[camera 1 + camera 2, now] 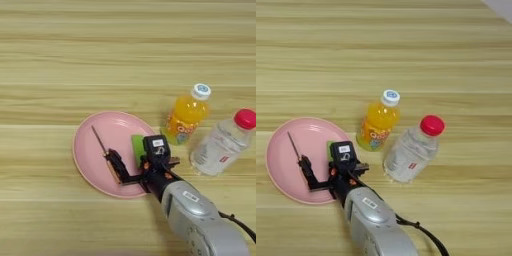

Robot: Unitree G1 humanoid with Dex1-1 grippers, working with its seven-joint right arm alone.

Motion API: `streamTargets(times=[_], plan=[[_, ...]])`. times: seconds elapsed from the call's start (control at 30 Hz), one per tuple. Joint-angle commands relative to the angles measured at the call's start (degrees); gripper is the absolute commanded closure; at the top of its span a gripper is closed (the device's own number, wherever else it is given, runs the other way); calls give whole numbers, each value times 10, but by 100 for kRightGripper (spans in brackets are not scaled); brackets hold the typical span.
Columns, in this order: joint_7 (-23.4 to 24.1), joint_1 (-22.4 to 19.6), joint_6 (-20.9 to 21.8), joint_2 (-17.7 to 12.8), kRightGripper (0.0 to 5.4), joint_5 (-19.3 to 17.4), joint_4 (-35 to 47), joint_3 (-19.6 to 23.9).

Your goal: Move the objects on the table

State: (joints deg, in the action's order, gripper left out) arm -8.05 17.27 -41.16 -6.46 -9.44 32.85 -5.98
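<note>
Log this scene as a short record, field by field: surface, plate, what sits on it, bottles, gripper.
surface: wooden table
plate: pink plate, left of the bottles
on plate: screwdriver, thin shaft pointing up-left; green block at the plate's right side
bottles: orange juice bottle with white cap; clear water bottle with red cap, to its right
gripper: right gripper over the plate, one black finger at the screwdriver's handle end, the other by the green block
grasp: cannot tell

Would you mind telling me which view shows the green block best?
The left eye view: the block shows as a clear strip on the plate, beside the pincer. In the right eye view only a sliver shows.
</note>
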Motion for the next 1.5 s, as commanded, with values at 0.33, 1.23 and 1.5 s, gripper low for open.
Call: streamTargets(times=[0.33, 1.23, 1.5], plan=[[-10, -19, -15, 17, 3, -46, 8, 15], [1, -24, 18, -18, 3, 11, -11, 10], [-2, -21, 12, -18, 3, 10, -19, 4]])
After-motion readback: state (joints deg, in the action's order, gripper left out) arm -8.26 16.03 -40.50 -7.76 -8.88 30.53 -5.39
